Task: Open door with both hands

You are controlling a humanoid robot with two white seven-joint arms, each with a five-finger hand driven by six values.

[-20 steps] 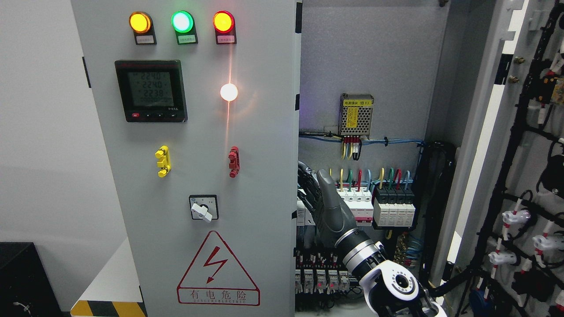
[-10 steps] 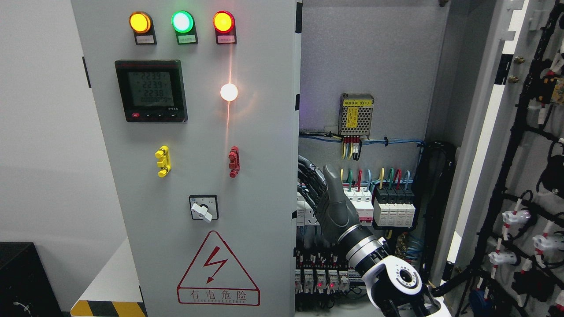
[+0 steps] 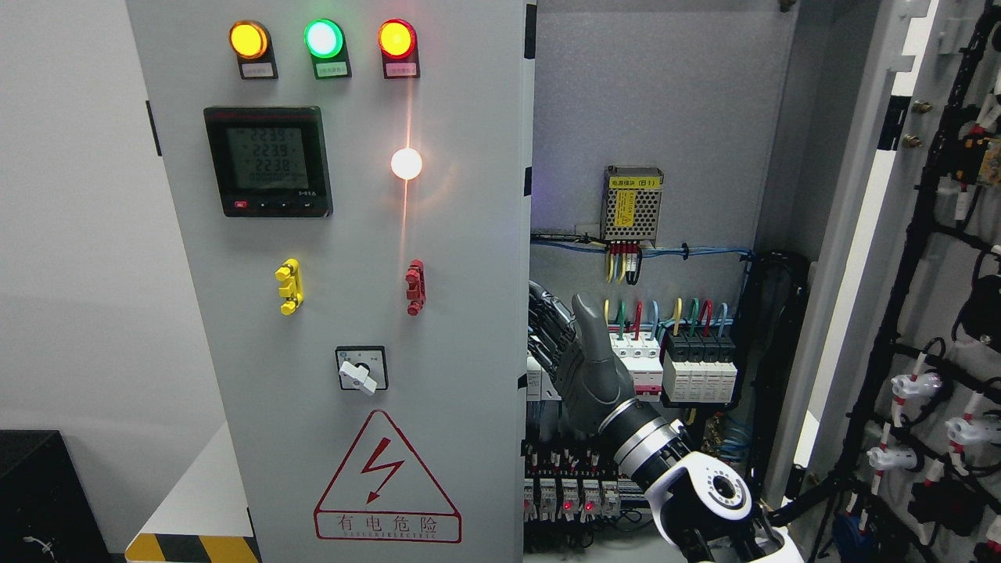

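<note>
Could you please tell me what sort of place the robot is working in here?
Probably an electrical room or test lab: an open power cabinet with a meter and warning sign on its door, and breakers wired inside.

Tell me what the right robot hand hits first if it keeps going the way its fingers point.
Probably the inner edge of the left door: the right robot hand points up and left toward it. Depth is unclear.

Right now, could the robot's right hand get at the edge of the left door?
Probably yes. The right hand is inside the cabinet beside the left door, and nothing shows between it and the door's edge.
</note>
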